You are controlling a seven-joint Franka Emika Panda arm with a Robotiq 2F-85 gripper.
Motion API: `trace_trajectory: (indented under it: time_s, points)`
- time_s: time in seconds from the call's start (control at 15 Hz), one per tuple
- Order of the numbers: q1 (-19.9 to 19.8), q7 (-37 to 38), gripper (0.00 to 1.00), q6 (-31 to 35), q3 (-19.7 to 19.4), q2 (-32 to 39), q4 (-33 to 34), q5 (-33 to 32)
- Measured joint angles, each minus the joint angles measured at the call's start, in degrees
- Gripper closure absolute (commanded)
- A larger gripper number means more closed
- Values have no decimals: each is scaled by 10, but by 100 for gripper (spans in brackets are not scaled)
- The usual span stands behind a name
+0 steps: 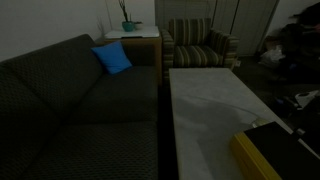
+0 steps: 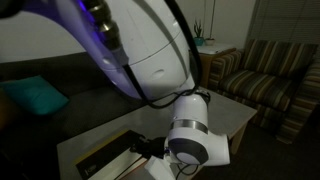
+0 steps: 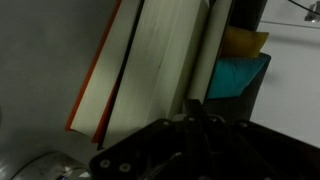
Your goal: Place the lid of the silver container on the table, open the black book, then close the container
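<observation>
Dim living room, sofa (image 1: 80, 95) beside the pale stone bench (image 1: 205, 100) — the black book (image 1: 265, 155) lies at one end by the long edge, pale pages showing. Jaws are shut tight above it, gripping nothing visible. Closed tips could skid the book off that edge — or knock the silver container (image 3: 32, 166) beside it.
</observation>
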Motion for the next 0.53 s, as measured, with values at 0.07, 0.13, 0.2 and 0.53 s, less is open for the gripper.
trace_trajectory:
  time_s: [0.07,0.13,0.2,0.53]
  points:
    - [2,0,100,0,0,0,3,0]
    - [5,0,100,0,0,0,5,0]
    - [7,0,100,0,0,0,6,0]
    - [15,10,100,12,0,0,11,0]
